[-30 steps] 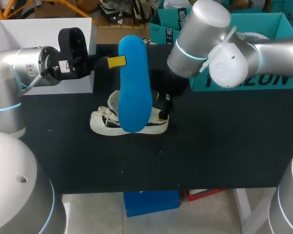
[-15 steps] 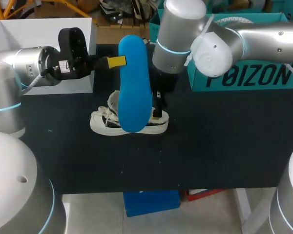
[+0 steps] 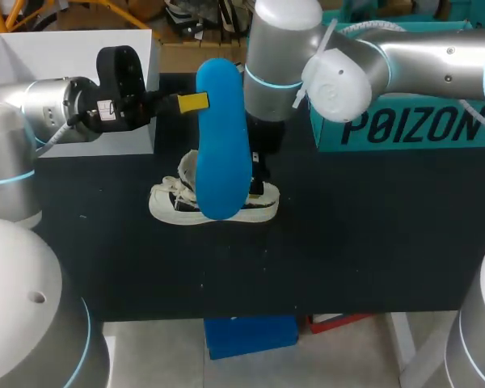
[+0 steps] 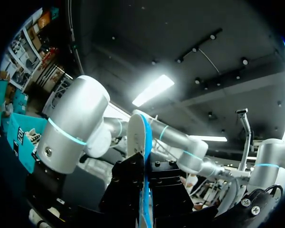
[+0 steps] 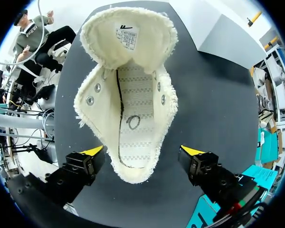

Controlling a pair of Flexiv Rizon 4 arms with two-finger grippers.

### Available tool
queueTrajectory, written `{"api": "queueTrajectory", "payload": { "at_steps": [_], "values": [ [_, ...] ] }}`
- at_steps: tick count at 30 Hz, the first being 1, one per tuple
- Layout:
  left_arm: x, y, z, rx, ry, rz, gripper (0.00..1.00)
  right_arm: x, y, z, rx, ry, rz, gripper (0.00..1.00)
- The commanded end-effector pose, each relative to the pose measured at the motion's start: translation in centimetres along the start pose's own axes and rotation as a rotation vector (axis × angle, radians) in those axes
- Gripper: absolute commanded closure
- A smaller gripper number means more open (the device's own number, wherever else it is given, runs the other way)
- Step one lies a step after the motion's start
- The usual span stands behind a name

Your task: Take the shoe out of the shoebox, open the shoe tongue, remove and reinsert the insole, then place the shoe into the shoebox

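Left hand has the blue insole pinched, right hand hangs wide open over the shoe. You've still got reinserting and boxing left.

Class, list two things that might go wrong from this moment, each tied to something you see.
The left end effector grips the blue insole at one edge only, so the long insole may twist or slip.
The right end effector hangs open astride the shoe, not holding it; the shoe may slide when the insole is pushed in.
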State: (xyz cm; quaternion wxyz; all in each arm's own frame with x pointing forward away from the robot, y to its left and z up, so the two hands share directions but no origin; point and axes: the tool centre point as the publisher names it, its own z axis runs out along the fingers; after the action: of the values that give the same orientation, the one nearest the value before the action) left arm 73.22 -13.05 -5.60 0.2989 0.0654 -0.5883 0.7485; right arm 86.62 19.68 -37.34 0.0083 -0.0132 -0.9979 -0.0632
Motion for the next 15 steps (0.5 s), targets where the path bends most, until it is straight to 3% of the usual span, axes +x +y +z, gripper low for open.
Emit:
{"api": "queueTrajectory", "payload": {
  "at_steps": [1, 9, 15],
  "values": [
    [0.0, 0.2, 0.0, 0.001, -0.001, 0.002, 1.0, 0.1, -0.1, 0.0, -0.001, -0.001, 0.002, 0.0],
    [0.0, 0.2, 0.0, 0.001, -0.001, 0.002, 1.0, 0.5, -0.7, -0.3, -0.051, -0.017, 0.004, 0.0],
    [0.0, 0.2, 0.0, 0.001, -0.001, 0.002, 1.0, 0.8, -1.3, -0.5, -0.13, -0.033, -0.003, 0.0]
  ]
}}
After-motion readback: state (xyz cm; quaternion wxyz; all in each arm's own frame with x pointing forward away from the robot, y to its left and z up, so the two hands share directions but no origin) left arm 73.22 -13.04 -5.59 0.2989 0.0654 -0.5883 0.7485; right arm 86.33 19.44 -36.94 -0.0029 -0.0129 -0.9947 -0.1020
